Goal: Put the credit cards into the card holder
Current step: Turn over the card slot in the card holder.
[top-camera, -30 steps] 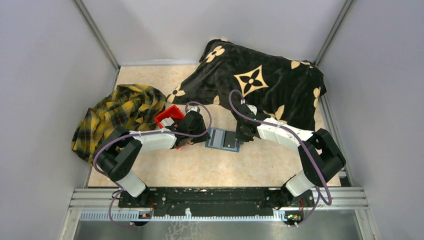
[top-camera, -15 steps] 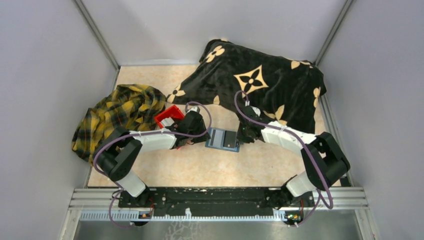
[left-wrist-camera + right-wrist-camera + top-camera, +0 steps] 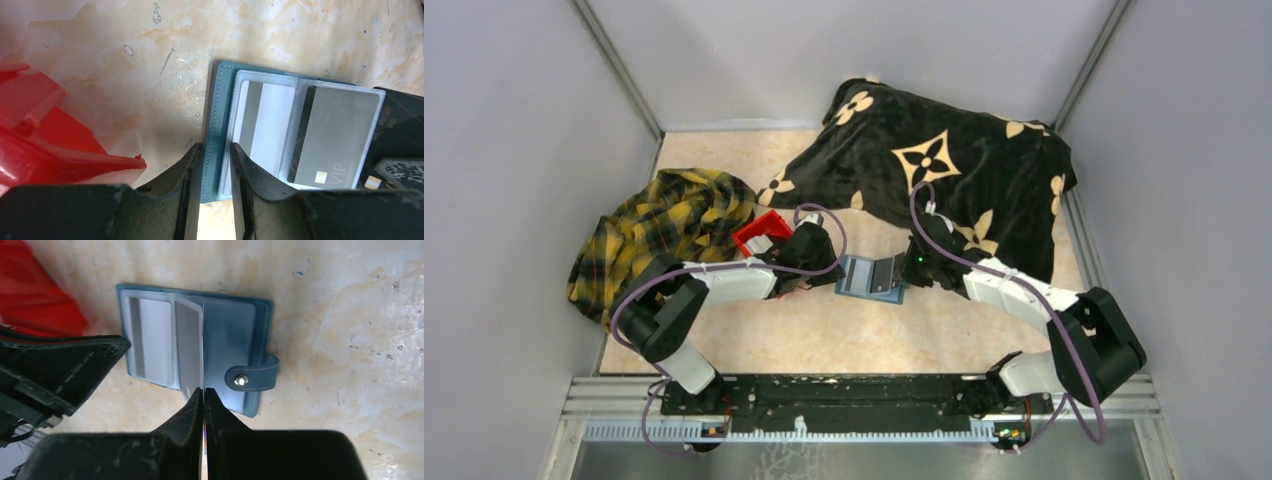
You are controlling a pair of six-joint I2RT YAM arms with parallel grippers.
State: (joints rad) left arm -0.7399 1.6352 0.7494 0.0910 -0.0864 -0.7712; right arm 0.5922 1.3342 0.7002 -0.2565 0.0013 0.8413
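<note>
The teal card holder lies open on the table between my two grippers. In the left wrist view it shows clear sleeves holding a white and grey card and a grey VIP card. My left gripper is part open at the holder's left edge, beside the red bin. In the right wrist view my right gripper is shut on a thin card held on edge, which meets the raised middle sleeve of the holder. The holder's snap strap lies to the right.
A red bin stands just left of my left gripper and shows in the left wrist view. A yellow plaid cloth lies at the left. A black flowered blanket lies at the back right, behind my right gripper.
The right arm has swung to the right and nearer while its gripper stays at the holder's right side. A leaf of the holder now stands up. The left arm has not moved.
</note>
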